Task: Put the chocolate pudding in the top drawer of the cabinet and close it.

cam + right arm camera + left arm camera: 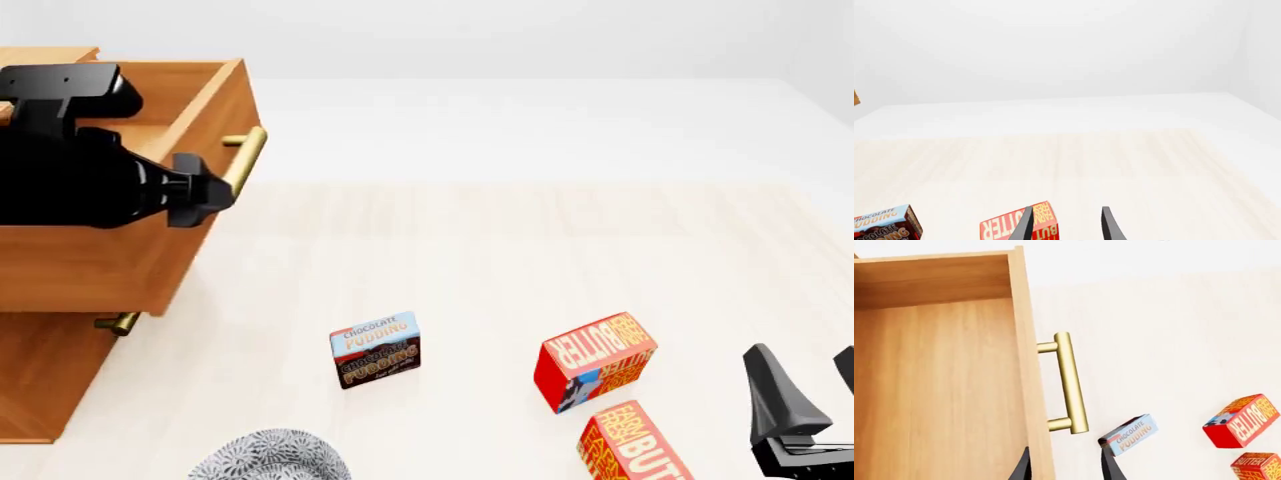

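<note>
Front view: chocolate pudding (375, 349) box upright, likely light, rigid; pinch its thin faces. Right gripper (807, 385) parted, empty; left gripper (1066, 465) likewise.

Pale wood table (534, 260), white walls (1054, 50)

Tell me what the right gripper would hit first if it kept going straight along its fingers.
Probably a butter box: in the right wrist view it sits low by one finger of the open right gripper, slightly off centre. Beyond it, only bare table shows. Depth is unclear, so the fingers might pass above it.
</note>
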{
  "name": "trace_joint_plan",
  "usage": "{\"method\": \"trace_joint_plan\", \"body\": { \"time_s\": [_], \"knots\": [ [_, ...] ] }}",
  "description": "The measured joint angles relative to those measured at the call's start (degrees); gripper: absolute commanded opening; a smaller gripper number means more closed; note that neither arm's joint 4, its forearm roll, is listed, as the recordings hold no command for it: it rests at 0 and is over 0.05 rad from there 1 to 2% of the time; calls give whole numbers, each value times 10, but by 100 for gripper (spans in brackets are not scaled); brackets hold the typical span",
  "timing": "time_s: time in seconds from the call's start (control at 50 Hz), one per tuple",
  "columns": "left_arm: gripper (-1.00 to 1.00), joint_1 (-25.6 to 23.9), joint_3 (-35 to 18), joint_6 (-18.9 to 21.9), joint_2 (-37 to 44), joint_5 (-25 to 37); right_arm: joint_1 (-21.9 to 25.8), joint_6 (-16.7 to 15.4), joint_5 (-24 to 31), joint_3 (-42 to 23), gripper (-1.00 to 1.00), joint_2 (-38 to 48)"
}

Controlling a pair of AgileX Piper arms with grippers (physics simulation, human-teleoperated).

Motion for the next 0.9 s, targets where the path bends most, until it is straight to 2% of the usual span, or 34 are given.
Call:
{"method": "trace_joint_plan", "body": {
  "time_s": [0.3, 0.58, 0.74, 0.9],
  "knots": [
    [100, -52, -4, -24, 14, -23, 0, 0, 0, 0, 100, 0],
    [100, -61, -5, -37, 15, -23, 0, 0, 0, 0, 100, 0],
    [100, -64, -11, -32, 21, -14, 0, 0, 0, 0, 100, 0],
    [100, -60, -27, -8, 34, 6, 0, 0, 0, 0, 100, 0]
  ]
}}
